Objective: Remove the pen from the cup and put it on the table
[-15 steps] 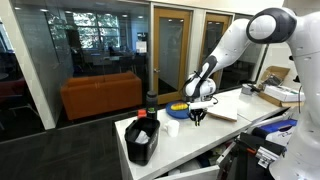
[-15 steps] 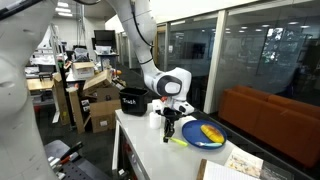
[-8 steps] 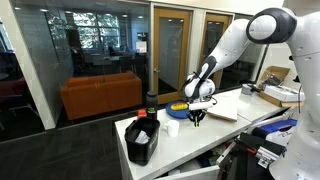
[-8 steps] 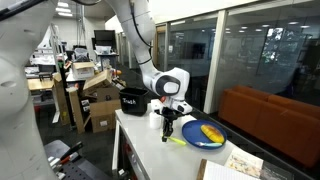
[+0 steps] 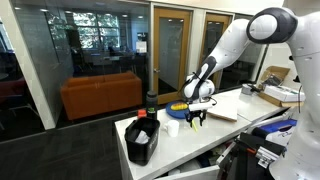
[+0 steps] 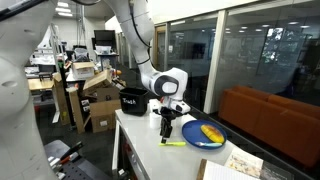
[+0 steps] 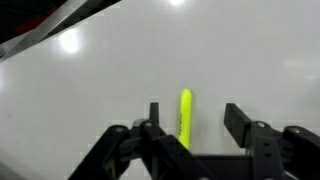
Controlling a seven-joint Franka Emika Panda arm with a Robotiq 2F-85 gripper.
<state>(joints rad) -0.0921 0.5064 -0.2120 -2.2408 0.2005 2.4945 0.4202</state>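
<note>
Shows, nearest in the wrist view, the tool [image 7: 195, 122] open, jaws spread and gripping nothing, with the yellow pen [image 7: 186, 112] lying flat on the white desk [image 7: 90, 70] between the fingers, closer to the left one and touching neither. Finds, in an exterior view, the pen [image 6: 175, 143] on the desk just below the low-hanging tool [image 6: 167, 128], a blue plate [image 6: 207, 133] right of it and a black bin [image 6: 133, 100] farther left. Places the small white cup [image 5: 172, 127], in an exterior view, just left of the tool.
</note>
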